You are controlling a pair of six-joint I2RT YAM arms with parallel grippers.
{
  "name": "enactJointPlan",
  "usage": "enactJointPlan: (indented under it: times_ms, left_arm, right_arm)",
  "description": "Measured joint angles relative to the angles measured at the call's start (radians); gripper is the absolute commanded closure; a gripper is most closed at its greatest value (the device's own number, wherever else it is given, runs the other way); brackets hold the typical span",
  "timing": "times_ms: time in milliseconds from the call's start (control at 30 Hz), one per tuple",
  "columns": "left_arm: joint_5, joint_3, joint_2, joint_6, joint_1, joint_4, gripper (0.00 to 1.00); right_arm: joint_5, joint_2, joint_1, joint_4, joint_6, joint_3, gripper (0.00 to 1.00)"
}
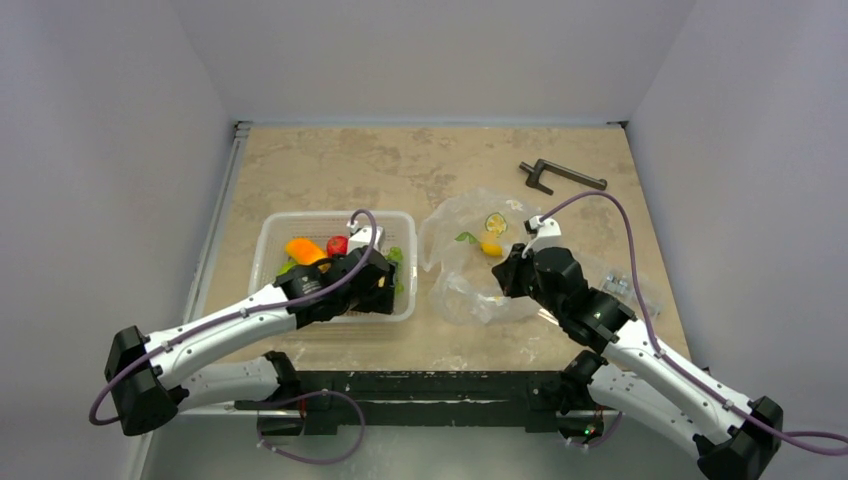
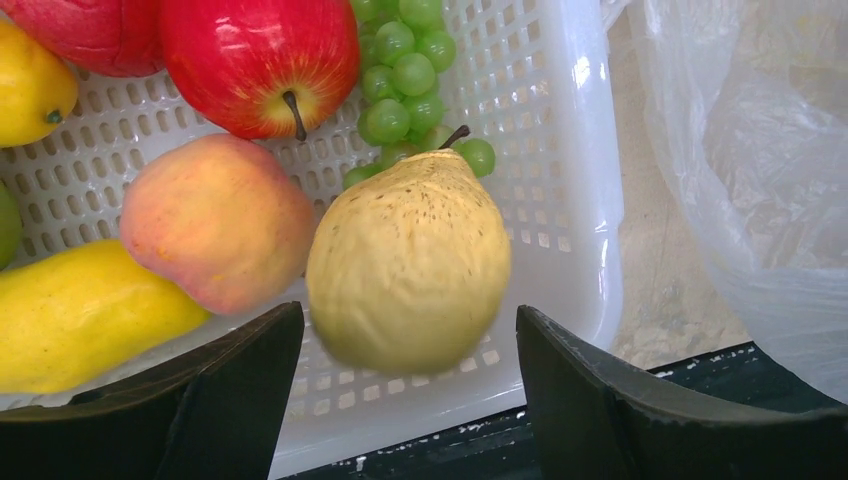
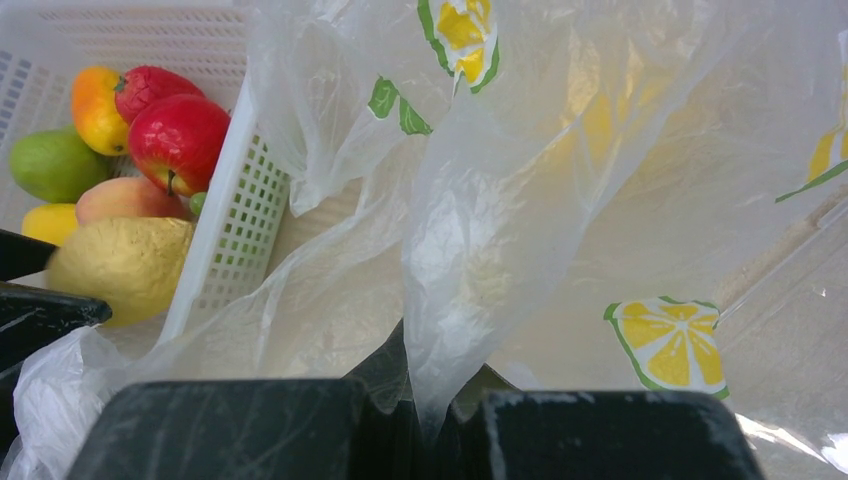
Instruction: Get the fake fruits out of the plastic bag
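Left arm: the left jaws stood open over the white perforated plastic basket (image 2: 570, 150). The stubby yellowish speckled pear-shaped toy fruit (image 2: 408, 265) sat between them. A strip of basket showed between the pear and the right-hand finger. On the other side the gap was too narrow to confirm, so contact there could not be judged. The pear's lower edge was slightly blurred.

Basket contents, left wrist view: the round glossy deep-red toy apple (image 2: 260, 60) lay behind the pear, stem facing the camera. A bunch of small green toy grapes (image 2: 400, 70) lay beside the apple, touching the pear's stem end. A peach-coloured round fruit (image 2: 215, 220) lay just left of the pear, with a long yellow mango-shaped fruit (image 2: 90, 310) below it. A second red fruit (image 2: 90, 35) and a small yellow fruit (image 2: 30, 85) sat at the upper left. Both task fruits were therefore in the basket, outside the bag.

Right arm: the right jaws were closed on a fold of the crinkly clear thin-film bag printed with lemon slices and green leaves (image 3: 520, 200), the film rising from between them. In the overhead view the bag lay crumpled on the beige stone-patterned tabletop (image 1: 400, 170), just right of the basket and close to its side wall.

Other: a black metal clamp-like tool (image 1: 560, 177) lay near the far right edge, well apart from the bag.
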Motion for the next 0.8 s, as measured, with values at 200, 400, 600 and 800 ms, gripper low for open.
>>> enactJointPlan:
  times_ms: [200,400,600,800]
  left_arm:
    - [-0.008,-0.011,-0.056,0.0,0.002,-0.014,0.18]
    - [-0.006,-0.012,-0.128,0.0,0.002,-0.019,0.18]
    - [0.008,-0.018,-0.22,0.004,0.003,-0.015,0.16]
    - [0.052,-0.069,-0.341,0.002,0.004,0.008,0.16]
  right_arm:
    - [-0.001,0.001,0.0,0.001,-0.001,0.0,1.0]
    - [-0.005,0.008,0.0,0.003,-0.001,0.0,1.0]
    - [-0.005,0.091,0.0,0.022,-0.024,0.01,1.0]
    - [-0.04,0.225,0.0,0.023,-0.107,0.163,1.0]
